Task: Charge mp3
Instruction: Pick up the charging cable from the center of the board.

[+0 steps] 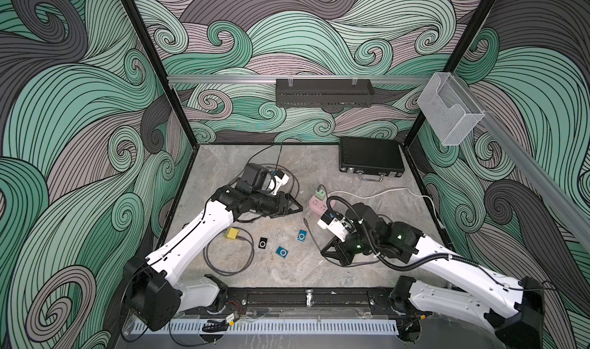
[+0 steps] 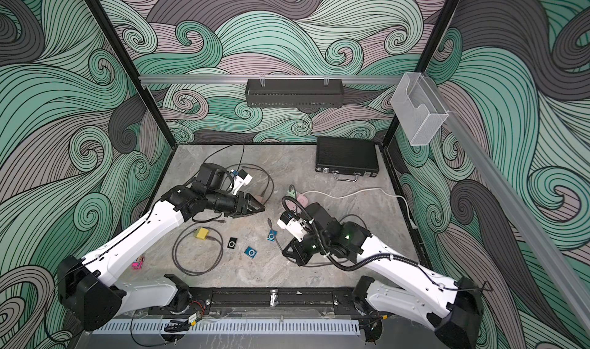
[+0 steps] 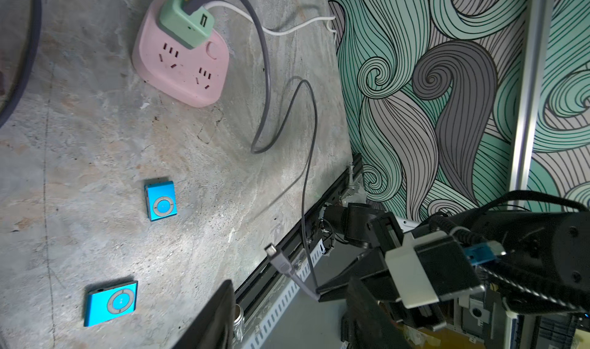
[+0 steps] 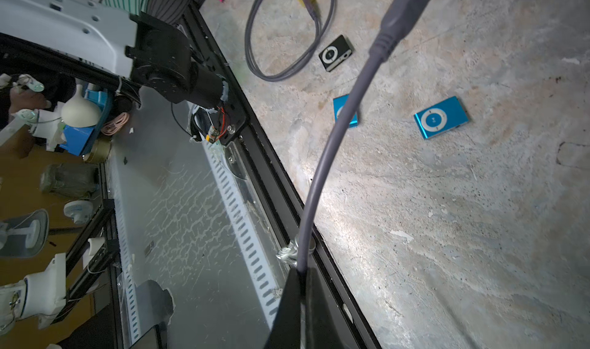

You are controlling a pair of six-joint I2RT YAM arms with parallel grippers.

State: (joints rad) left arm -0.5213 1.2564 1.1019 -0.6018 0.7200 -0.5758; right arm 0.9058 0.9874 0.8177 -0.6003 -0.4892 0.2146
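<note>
Taking the robot's edge of the stone-patterned table (image 1: 287,277) as 6 o'clock, a small pink toy (image 2: 138,262) lies nearest, at about 8 o'clock. Toward the centre, three players lie flat and apart. They are the nearer blue mp3 player (image 1: 282,252), the black mp3 player (image 1: 262,242) at its 10 o'clock, and the farther blue mp3 player (image 1: 301,235) at its 1 o'clock. The right gripper (image 1: 324,251), at 4 o'clock, is clenched on the grey cable (image 4: 332,140), whose connector (image 1: 305,220) stands raised just beyond the farther blue player. The yellow charger (image 1: 232,233) and its coiled lead (image 4: 250,50) sit at 9 o'clock. Farther on, the left gripper (image 1: 295,207) hangs with jaws parted and nothing between them. It points toward the pink power strip (image 1: 319,203), where the green adapter (image 1: 320,192) feeds the grey cable. A black case (image 1: 370,156) lies at 1 o'clock by the far wall.
</note>
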